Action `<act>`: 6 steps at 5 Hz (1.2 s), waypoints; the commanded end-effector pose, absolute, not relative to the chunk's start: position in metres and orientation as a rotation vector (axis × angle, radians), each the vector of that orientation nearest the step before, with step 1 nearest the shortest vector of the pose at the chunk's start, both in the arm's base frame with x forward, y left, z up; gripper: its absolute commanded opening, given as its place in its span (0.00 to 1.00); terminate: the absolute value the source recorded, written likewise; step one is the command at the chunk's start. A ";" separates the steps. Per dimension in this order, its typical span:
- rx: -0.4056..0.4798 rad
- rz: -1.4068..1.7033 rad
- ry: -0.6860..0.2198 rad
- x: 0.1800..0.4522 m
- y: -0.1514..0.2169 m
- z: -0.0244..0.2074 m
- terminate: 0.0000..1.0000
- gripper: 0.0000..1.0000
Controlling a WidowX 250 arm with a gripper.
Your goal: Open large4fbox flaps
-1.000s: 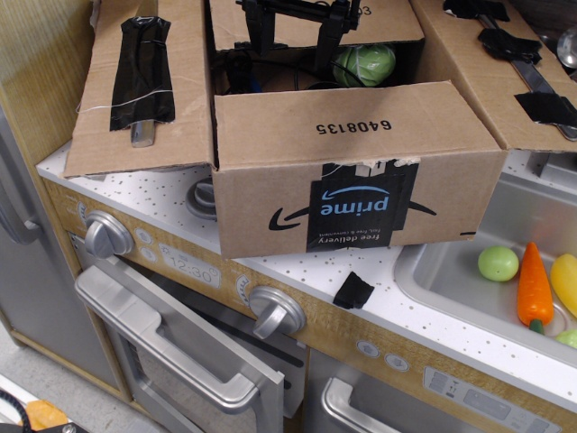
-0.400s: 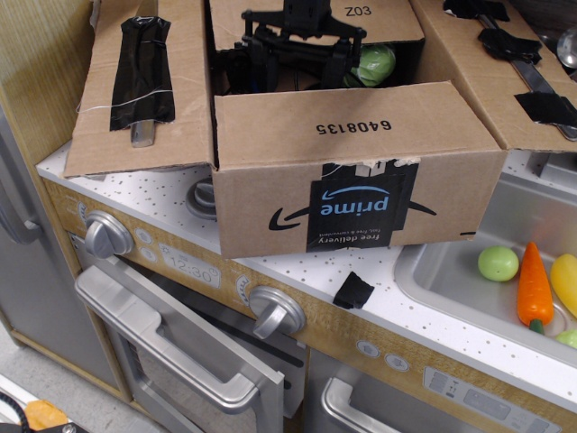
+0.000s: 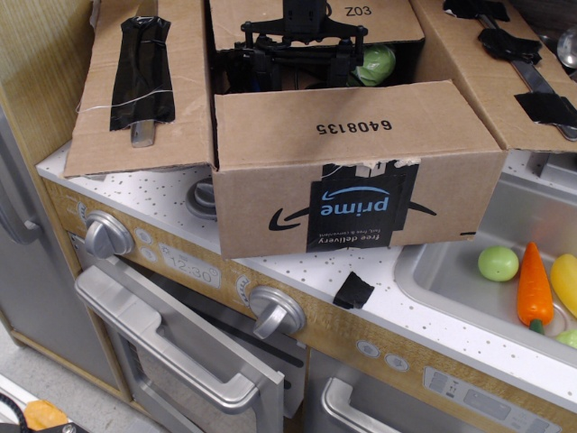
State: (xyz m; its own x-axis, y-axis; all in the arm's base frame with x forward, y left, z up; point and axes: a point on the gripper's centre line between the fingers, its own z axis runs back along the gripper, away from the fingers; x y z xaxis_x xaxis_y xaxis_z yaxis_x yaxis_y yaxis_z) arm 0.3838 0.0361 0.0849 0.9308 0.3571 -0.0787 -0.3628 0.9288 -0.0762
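The large4fbox (image 3: pixel 270 194) stands on the white speckled counter, its "prime" tape strip facing me. Its left flap (image 3: pixel 135 81), with a black tape strip, lies folded outward. The right flap (image 3: pixel 491 72), with black tape patches, is also spread outward. The far flap (image 3: pixel 379 18), marked "Z03", is at the back. The near flap (image 3: pixel 352 122), printed "6408135", lies roughly level over the front of the opening. My black gripper (image 3: pixel 302 56) is open, its fingers spread wide inside the opening just behind the near flap. It holds nothing.
A green ball (image 3: pixel 374 63) lies inside the box. A sink (image 3: pixel 451 271) at the right holds a green ball (image 3: pixel 499 263), a carrot (image 3: pixel 534 287) and a yellow item (image 3: pixel 565 280). A black tape scrap (image 3: pixel 353 290) lies on the counter. Oven knobs (image 3: pixel 275 311) and handle (image 3: pixel 171 347) are below.
My gripper has shifted lower in the view, toward the near flap, and its fingers now stand spread a little wider. The box and flaps have not moved.
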 end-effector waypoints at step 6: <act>-0.237 0.587 0.135 0.306 -0.066 0.192 0.00 1.00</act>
State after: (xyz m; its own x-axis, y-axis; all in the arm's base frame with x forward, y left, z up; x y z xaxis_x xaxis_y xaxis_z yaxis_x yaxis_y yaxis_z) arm 0.3002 -0.0699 0.1685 0.8186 0.5293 -0.2229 -0.5651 0.8116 -0.1481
